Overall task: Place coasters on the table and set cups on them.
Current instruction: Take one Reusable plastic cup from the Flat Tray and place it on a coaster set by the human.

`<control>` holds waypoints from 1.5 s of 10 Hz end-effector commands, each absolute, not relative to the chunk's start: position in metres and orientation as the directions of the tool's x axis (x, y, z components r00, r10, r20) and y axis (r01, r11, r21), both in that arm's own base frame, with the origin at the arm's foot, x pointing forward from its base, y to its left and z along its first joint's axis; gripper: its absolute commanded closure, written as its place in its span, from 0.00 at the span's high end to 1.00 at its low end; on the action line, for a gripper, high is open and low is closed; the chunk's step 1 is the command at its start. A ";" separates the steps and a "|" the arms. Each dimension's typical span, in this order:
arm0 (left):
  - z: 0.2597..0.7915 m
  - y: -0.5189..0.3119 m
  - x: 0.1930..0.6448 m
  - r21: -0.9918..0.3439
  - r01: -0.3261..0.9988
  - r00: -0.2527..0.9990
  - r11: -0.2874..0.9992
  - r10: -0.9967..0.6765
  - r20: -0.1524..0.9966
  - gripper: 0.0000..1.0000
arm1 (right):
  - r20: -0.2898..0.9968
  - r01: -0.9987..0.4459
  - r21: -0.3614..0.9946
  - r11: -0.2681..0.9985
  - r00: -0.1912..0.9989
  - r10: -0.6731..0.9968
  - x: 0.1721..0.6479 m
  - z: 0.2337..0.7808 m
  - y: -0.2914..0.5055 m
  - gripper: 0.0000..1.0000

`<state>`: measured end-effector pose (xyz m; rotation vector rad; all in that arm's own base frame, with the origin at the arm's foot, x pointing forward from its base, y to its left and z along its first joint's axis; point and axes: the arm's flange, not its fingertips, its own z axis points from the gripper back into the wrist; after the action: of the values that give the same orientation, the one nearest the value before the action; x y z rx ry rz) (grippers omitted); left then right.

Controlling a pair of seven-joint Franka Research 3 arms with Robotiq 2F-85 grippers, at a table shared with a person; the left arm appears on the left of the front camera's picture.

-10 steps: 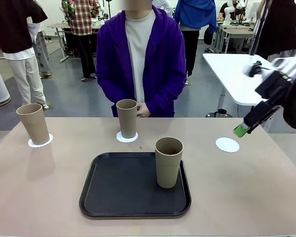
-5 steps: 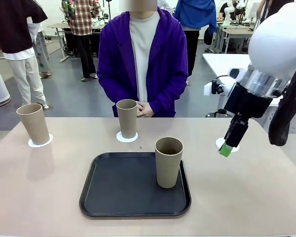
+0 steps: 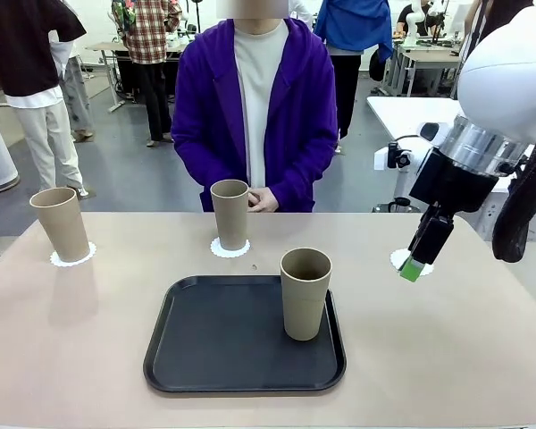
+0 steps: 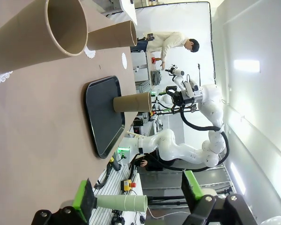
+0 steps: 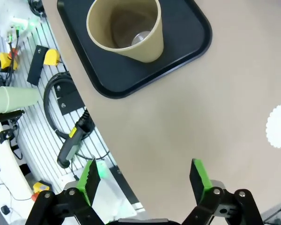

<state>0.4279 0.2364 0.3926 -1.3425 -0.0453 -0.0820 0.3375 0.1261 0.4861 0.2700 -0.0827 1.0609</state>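
You have bare beige tabletop (image 3: 482,340) along its right edge and near right corner. The flat black tray (image 3: 214,357) fills the near middle, with a tall tan cup (image 3: 305,293) standing at its right edge. Two more tan cups (image 3: 230,214) block the far edge's middle and the far left corner (image 3: 61,223).

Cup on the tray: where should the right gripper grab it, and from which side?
Probably the upper wall just below the rim, jaws straddling it from the cup's right side. It stands upright and tapers downward, so a high grip shouldn't slip out. The right gripper is open and already on that side; the tray's raised lip makes a low grab awkward.
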 end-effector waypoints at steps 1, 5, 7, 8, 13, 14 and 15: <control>0.394 0.237 0.428 -0.971 0.088 0.996 0.224 -0.026 0.084 1.00 | 0.195 -0.871 0.178 0.457 0.487 0.851 0.337 0.486 0.127 1.00; 0.394 0.237 0.428 -0.971 0.088 0.996 0.224 -0.026 0.084 1.00 | 0.686 -0.996 0.089 0.016 0.073 0.724 0.356 0.426 0.105 1.00; 0.394 0.237 0.428 -0.971 0.088 0.996 0.224 -0.026 0.084 1.00 | 0.798 -0.996 0.043 -0.072 -0.009 0.603 0.366 0.403 0.099 1.00; 0.394 0.237 0.428 -0.971 0.088 0.996 0.224 -0.026 0.084 1.00 | 0.848 -0.993 0.028 -0.114 -0.036 0.528 0.369 0.393 0.096 1.00; 0.394 0.237 0.428 -0.971 0.088 0.996 0.224 -0.026 0.084 1.00 | 0.861 -0.998 0.005 -0.069 -0.031 0.508 0.366 0.390 0.094 1.00; 0.394 0.237 0.428 -0.971 0.088 0.996 0.224 -0.026 0.084 1.00 | 0.861 -0.998 0.005 -0.069 -0.031 0.508 0.366 0.390 0.094 1.00; 0.394 0.237 0.428 -0.971 0.088 0.996 0.224 -0.026 0.084 1.00 | 0.861 -0.998 0.005 -0.069 -0.031 0.508 0.366 0.390 0.094 1.00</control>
<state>0.4278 0.2367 0.3925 -1.3428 -0.0457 -0.0816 0.3665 0.0921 0.3881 0.8327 -0.7496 1.4823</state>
